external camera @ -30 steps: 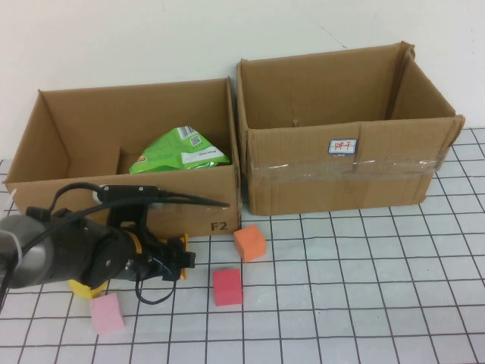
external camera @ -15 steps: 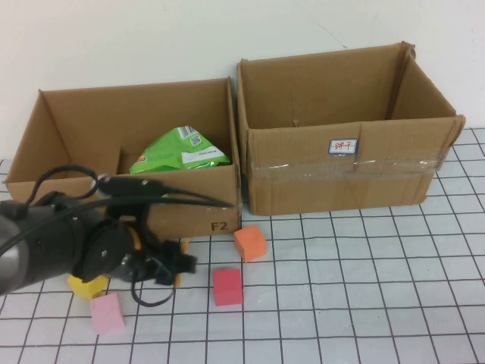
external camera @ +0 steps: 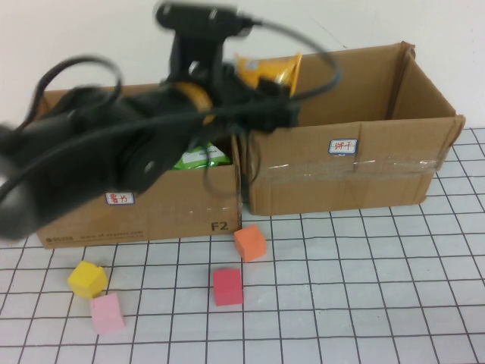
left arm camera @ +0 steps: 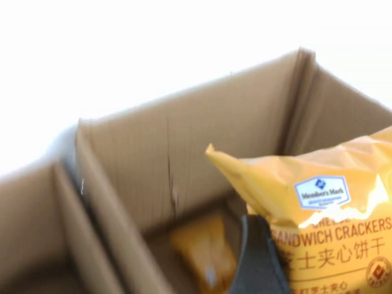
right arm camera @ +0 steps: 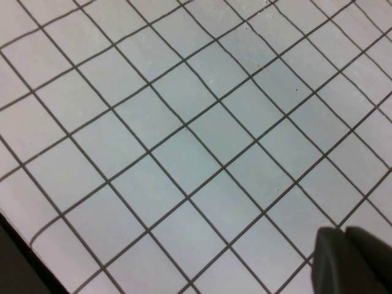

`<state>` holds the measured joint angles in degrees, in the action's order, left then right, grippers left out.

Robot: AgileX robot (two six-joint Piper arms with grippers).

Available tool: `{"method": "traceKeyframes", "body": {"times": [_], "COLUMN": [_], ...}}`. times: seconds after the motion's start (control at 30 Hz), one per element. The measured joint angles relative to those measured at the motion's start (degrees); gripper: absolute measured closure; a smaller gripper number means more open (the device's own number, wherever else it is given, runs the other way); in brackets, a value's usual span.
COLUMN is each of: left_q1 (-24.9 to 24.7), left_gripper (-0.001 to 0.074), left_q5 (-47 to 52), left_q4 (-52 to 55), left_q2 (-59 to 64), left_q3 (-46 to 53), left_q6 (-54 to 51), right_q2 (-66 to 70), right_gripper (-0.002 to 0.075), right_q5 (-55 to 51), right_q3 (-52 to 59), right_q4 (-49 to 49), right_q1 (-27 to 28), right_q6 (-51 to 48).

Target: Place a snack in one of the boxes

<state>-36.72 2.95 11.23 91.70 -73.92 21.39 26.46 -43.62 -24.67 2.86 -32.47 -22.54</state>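
Observation:
My left gripper (external camera: 267, 83) is raised over the near-left corner of the right cardboard box (external camera: 356, 171), shut on an orange packet of sandwich crackers (external camera: 267, 70). In the left wrist view the packet (left arm camera: 324, 202) fills the lower right, with one dark finger (left arm camera: 257, 257) pressed against its side; the other finger is hidden behind it. Below it, another orange packet (left arm camera: 202, 254) lies on the floor of that box (left arm camera: 184, 135). The left box (external camera: 151, 212) holds a green snack bag (external camera: 201, 155), partly covered by my arm. My right gripper (right arm camera: 352, 263) hangs shut over bare gridded table.
On the gridded table in front of the boxes lie an orange block (external camera: 249, 243), a red block (external camera: 227, 287), a yellow block (external camera: 87, 278) and a pink block (external camera: 106, 313). The left arm and its cables (external camera: 114, 152) cover much of the left box.
The left arm has swung up from table level in front of the left box to above the boxes, carrying the orange packet. The yellow block is now uncovered.

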Motion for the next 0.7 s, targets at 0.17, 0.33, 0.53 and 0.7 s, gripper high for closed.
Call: {"method": "traceKeyframes", "body": {"times": [0.17,0.33,0.53,0.7], "left_q1": [0.14,0.23,0.83,0.92], "left_gripper": [0.0319,0.0225,0.0358,0.0660], "left_q5": [-1.11,6.88,24.95,37.02], "left_q4": [2.07,2.45,8.17,12.61], "left_q2": [9.96,18.69,21.13,18.34], "left_q3": [-11.69,-21.68,-30.28,-33.69], "left_q6": [-0.65,-1.31,-3.68,-3.45], "right_q2": [0.00,0.00,0.00,0.00], "right_gripper": [0.0724,0.0724,0.0724,0.0724], "right_q5": [0.56,0.79,0.86,1.02], "right_q3": [0.38,0.64,0.64,0.72], "right_q4": [0.00,0.00,-0.04,-0.13], "right_q1": [0.00,0.00,0.00,0.00], "right_q6": [0.00,0.00,0.00,0.00]}}
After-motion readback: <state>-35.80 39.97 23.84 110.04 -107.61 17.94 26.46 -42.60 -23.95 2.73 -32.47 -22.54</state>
